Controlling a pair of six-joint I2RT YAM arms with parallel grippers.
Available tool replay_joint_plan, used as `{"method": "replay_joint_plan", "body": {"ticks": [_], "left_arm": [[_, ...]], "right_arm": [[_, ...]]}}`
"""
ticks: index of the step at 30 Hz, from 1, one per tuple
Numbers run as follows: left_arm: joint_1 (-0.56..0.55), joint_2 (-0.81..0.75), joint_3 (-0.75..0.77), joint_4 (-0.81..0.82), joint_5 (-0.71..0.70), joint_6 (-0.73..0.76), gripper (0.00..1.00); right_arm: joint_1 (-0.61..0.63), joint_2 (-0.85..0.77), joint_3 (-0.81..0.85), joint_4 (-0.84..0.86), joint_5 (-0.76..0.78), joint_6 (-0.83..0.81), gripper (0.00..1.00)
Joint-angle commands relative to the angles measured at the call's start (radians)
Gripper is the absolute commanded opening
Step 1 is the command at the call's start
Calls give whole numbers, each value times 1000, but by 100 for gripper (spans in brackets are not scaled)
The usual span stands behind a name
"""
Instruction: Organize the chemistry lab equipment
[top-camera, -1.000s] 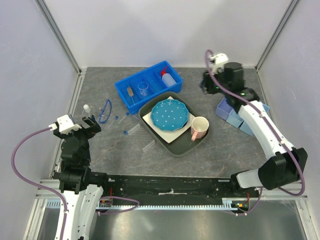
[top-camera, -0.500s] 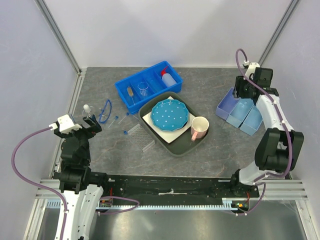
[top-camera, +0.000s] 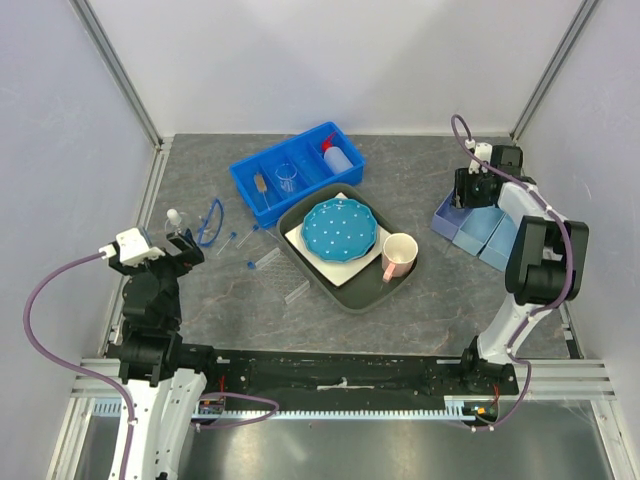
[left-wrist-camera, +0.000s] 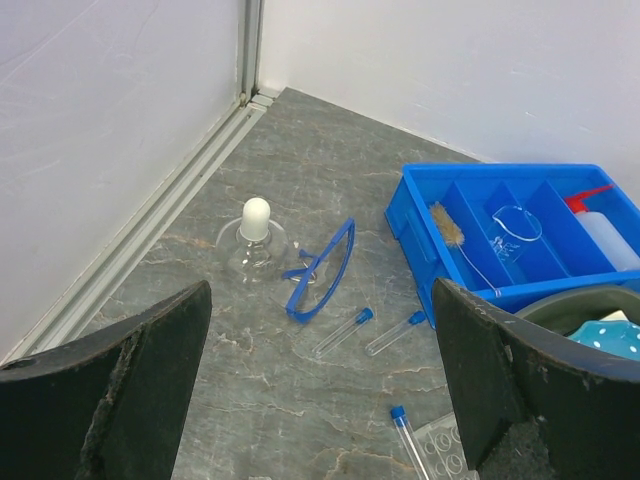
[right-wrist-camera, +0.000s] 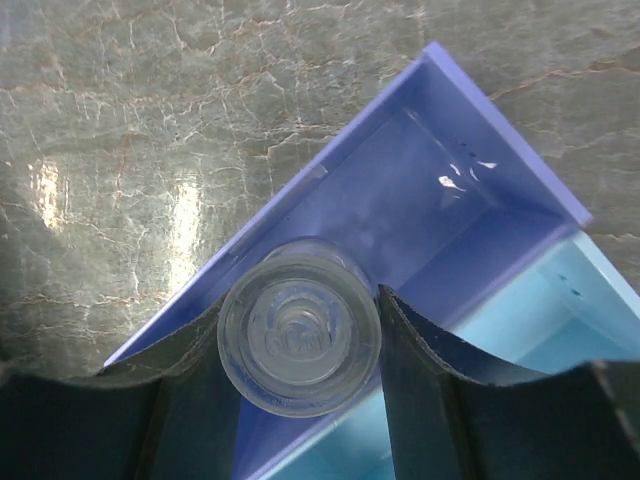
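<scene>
While the right gripper (right-wrist-camera: 300, 312), part-closed on a clear beaker (right-wrist-camera: 298, 348), hangs over the purple bin (right-wrist-camera: 405, 215), goggles (left-wrist-camera: 322, 268), vials (left-wrist-camera: 343, 332) & white-capped bottle (left-wrist-camera: 256, 240) lie loose by the wide-open, empty left gripper (top-camera: 180, 244), so prob. half left.

— Where could the left gripper (top-camera: 182, 243) pass?
— Along the bare table (top-camera: 400, 320) at the near edge. Straight ahead, the white-capped bottle (left-wrist-camera: 256, 240), blue goggles (left-wrist-camera: 322, 270) and blue-capped vials (left-wrist-camera: 345, 330) lie in its way.

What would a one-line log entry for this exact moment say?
right pincer: closed on clear glass container, over purple bin | left pincer: open, empty | blue goggles, blue-capped vials: not yet binned
</scene>
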Motion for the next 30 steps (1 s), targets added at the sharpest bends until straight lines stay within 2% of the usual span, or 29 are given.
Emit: {"method": "replay_joint_plan", "body": {"ticks": [1, 4, 8, 14, 20, 25, 28, 30], "left_arm": [[3, 14, -2, 44, 5, 16, 96], [3, 20, -2, 44, 8, 16, 96], [3, 30, 1, 40, 17, 15, 96], [3, 54, 8, 33, 40, 13, 96], [3, 76, 12, 29, 64, 15, 96], [5, 125, 26, 15, 195, 13, 96], [5, 226, 72, -32, 253, -2, 97], [5, 307, 104, -65, 281, -10, 97]], "right_arm": [[-1, 42, 52, 64, -51, -65, 38], [-2, 76, 60, 61, -57, -108, 44], [-2, 116, 97, 12, -33, -148, 60], [-2, 116, 130, -25, -42, -196, 74], [-1, 75, 195, -108, -45, -219, 77], [-1, -20, 252, -232, -46, -278, 77], [-1, -103, 264, -313, -86, -321, 77], [-1, -178, 246, -336, -172, -335, 77]]}}
